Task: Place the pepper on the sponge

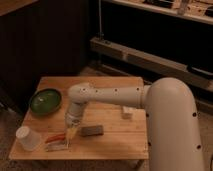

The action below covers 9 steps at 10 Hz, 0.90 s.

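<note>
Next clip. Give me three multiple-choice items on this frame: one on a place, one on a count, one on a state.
1. On the table, the green bowl sits: A) at the right edge; B) at the left side; C) at the middle front.
2. Count of white cups: A) none; B) three; C) one.
3. The pepper is: A) at the gripper's fingers, just over the sponge; B) on top of it; C) in the bowl.

Answers: 1 B, it is left of the arm. 2 C, only one stands at the front left corner. 3 A, the gripper hangs low over the sponge.
</note>
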Motion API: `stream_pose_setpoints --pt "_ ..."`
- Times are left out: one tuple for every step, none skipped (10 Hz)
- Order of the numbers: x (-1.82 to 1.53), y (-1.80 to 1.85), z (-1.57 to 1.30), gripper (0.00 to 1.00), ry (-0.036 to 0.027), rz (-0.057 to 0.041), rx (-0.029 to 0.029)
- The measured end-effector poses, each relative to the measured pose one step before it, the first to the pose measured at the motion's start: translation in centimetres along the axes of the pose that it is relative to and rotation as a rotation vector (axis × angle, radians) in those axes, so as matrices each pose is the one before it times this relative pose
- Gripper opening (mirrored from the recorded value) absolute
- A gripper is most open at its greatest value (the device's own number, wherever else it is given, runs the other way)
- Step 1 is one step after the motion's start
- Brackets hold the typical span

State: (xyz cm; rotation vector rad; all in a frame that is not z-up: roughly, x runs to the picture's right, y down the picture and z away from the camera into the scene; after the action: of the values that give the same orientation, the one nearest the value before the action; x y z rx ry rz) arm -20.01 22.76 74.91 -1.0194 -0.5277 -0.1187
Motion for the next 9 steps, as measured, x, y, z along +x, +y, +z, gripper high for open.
stream_pose_setpoints --pt "0.055 0.022 0.005 0.42 -0.00002 0.00047 0.00026" --pt "0.072 0.03 0.007 0.42 -0.00014 0.0008 0.0003" --pt "0.02 0.012 0.006 0.42 -0.00033 0.00028 0.0003" --pt "0.039 0.015 0.005 0.42 -0.00014 0.00044 0.00017" --pt "0.023 0.021 0.011 0.42 -0.00016 0.00007 0.00025" --pt "0.051 0.02 0.012 0.42 -0.00011 0.00049 0.00035" --pt "0.038 0.023 0.009 0.42 0.00001 0.00001 0.00014" --pt "0.012 0.014 0.005 0.42 -0.00016 0.00006 0.00022" --pt "0.04 0.026 0.004 0.42 -0.00011 -0.00011 0.00033"
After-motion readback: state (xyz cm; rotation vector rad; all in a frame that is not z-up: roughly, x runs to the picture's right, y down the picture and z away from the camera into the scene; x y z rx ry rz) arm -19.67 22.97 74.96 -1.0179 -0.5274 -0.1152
